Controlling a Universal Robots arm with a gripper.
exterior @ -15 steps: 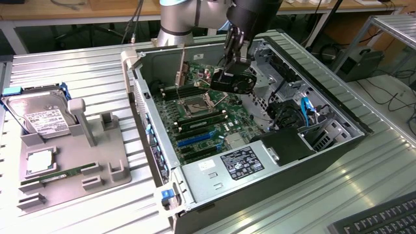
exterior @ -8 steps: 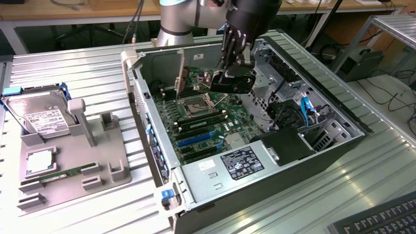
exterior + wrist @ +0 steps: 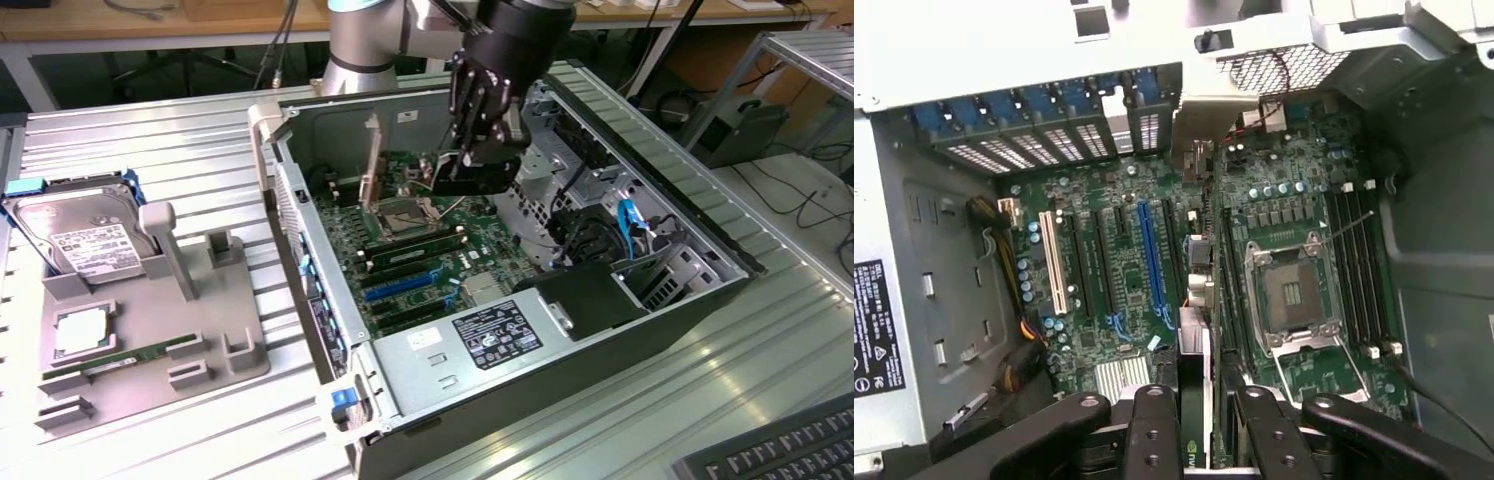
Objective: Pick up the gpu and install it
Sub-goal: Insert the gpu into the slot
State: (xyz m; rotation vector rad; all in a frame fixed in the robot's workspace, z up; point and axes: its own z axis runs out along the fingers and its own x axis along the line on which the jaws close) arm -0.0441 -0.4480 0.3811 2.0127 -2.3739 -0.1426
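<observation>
1. Fingers (image 3: 1154, 430) of my tool (image 3: 1204, 415) sit closest to the wrist camera, black and clamped on the gpu (image 3: 1195, 345), which stands on edge between them
2. Seen from outside, my tool reaches down into the open computer case (image 3: 561, 390) lying on the desk (image 3: 160, 130), holding the gpu over the motherboard (image 3: 454, 215)
3. Its edge lines up between the blue slot (image 3: 1150, 260) and the empty processor socket (image 3: 1294, 295); whether it touches a slot I cannot tell
4. At the exterior view's left, a hard drive (image 3: 87, 235) rests in a grey holder (image 3: 174, 330), well apart from the case
</observation>
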